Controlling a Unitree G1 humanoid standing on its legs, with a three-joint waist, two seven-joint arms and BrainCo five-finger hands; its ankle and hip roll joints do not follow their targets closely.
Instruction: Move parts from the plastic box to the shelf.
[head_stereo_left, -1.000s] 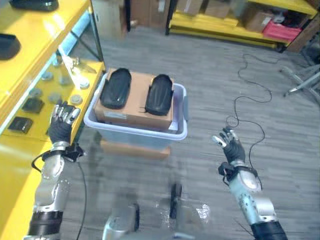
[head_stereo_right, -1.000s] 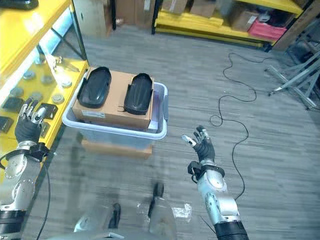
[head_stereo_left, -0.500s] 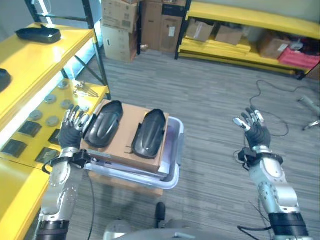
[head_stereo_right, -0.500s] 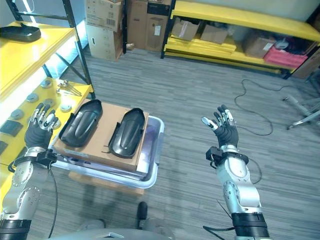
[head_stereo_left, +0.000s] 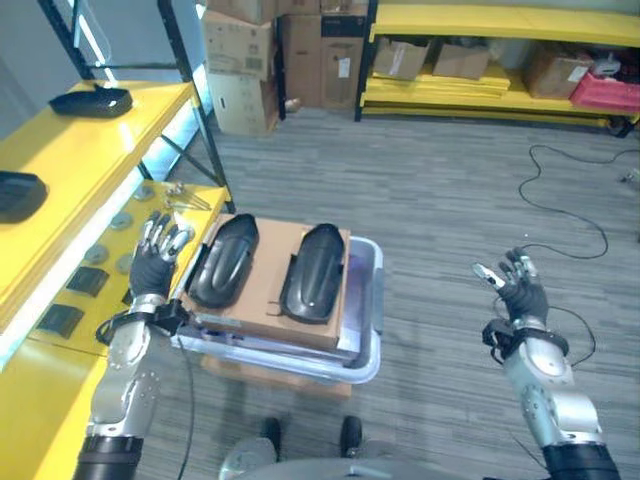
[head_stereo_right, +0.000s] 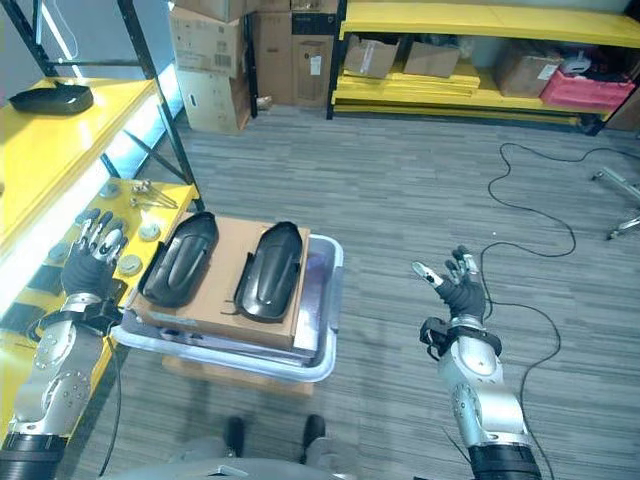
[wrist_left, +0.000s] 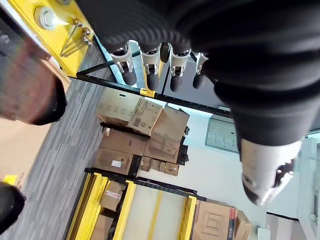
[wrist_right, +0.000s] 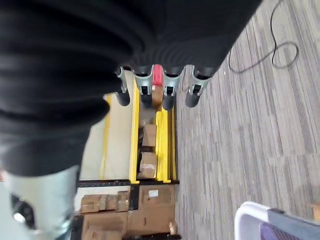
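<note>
We see two black parts (head_stereo_left: 222, 262) (head_stereo_left: 312, 272) lying on cardboard (head_stereo_left: 268, 305) in the plastic box (head_stereo_left: 368, 350), beside the yellow shelf (head_stereo_left: 70, 160). Our left hand (head_stereo_left: 153, 262) and right hand (head_stereo_left: 517, 292) are raised with fingers spread, holding nothing.

Glossy black moulded parts (head_stereo_left: 222, 262) on matt cardboard (head_stereo_left: 272, 280); translucent plastic box (head_stereo_left: 366, 330); painted-metal yellow shelf (head_stereo_left: 70, 150); grey wood-look floor (head_stereo_left: 440, 220).

Grey plank floor (head_stereo_left: 440, 200) (yellow racking (head_stereo_left: 500, 20) behind).
</note>
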